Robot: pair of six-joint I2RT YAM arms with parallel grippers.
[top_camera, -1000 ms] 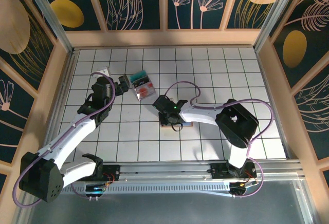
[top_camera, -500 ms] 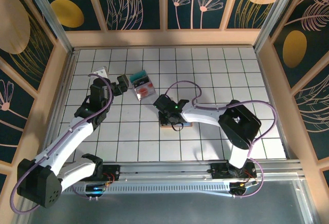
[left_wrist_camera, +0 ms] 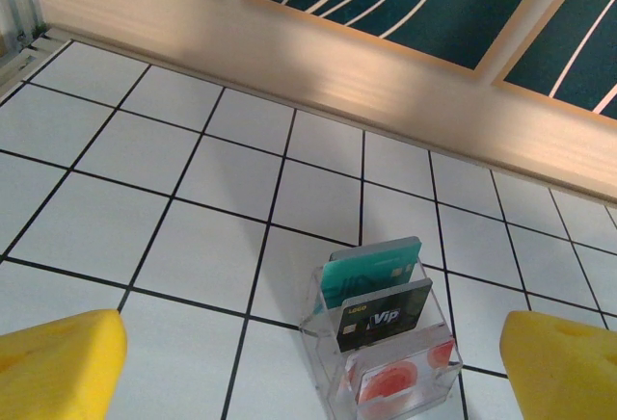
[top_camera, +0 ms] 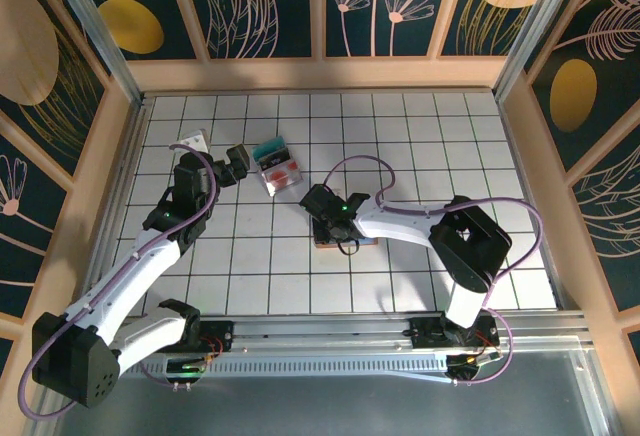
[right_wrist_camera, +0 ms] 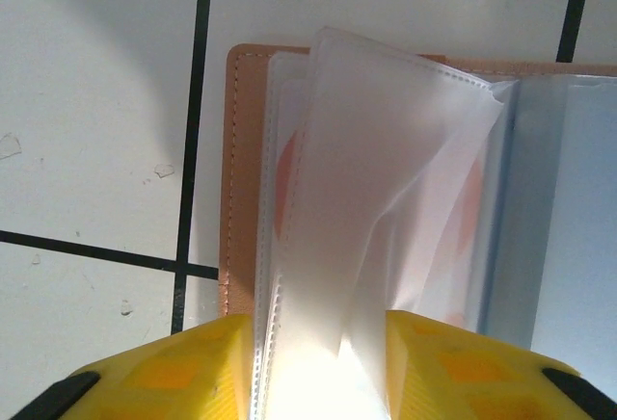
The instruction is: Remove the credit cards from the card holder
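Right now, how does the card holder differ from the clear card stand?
The card holder lies flat and open; the clear card stand stands upright in steps. The card holder is salmon-tan with see-through sleeves; the stand is all clear plastic. The stand holds three upright cards, teal, black and red-patterned; the card holder shows only a reddish shape behind a sleeve. Both rest on the white tiles.
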